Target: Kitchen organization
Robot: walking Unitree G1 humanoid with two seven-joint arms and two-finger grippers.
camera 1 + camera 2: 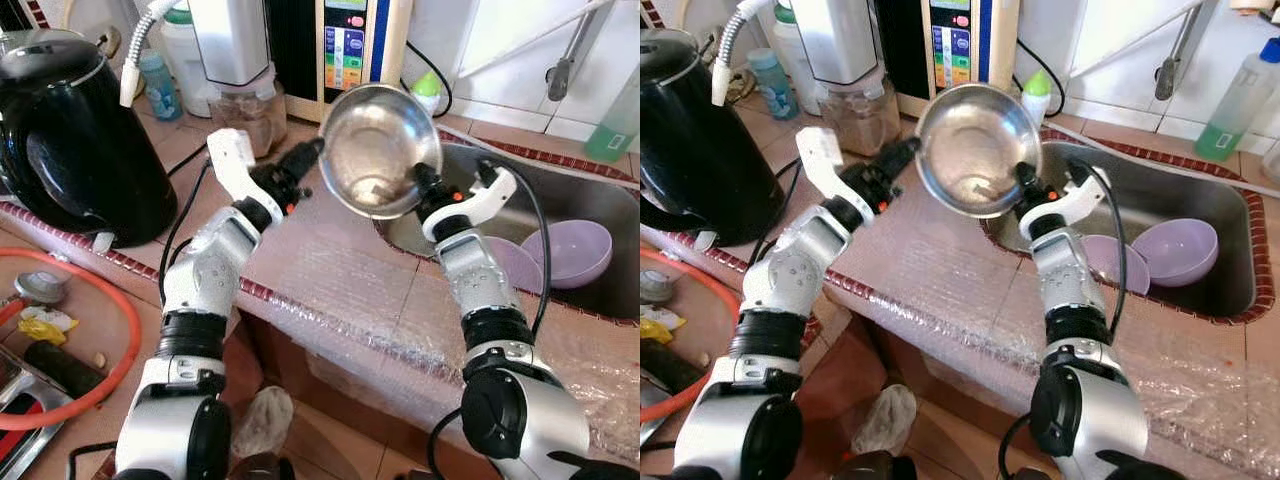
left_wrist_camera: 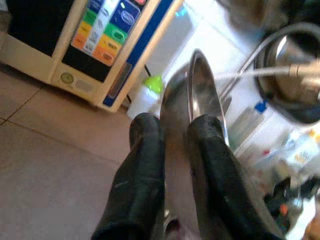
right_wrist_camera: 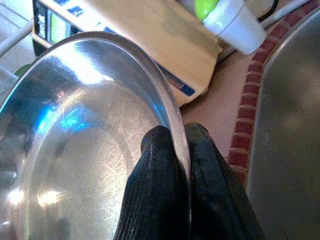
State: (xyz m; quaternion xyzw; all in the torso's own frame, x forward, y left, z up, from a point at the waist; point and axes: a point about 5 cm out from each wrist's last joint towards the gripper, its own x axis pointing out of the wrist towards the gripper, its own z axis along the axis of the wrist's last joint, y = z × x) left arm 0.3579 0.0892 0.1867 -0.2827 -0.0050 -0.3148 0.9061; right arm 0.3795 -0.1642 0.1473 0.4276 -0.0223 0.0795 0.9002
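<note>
bowl: a shiny round stainless steel bowl (image 1: 378, 150) is held tilted on edge in the air, just left of the steel sink (image 1: 590, 195), its hollow facing the camera.
left gripper: the left gripper (image 1: 314, 150) has its two black fingers (image 2: 145, 165) parted around the bowl's left rim, one on each side of the metal.
right gripper: the right gripper (image 1: 420, 178) pinches the bowl's lower right rim, fingers closed, at the sink's left edge.
sink: two lilac plastic bowls (image 1: 572, 252) lie inside.
counter: bubble wrap (image 1: 350, 290) covers the surface in front of the sink; a black electric kettle (image 1: 75, 140) stands far left of it.
</note>
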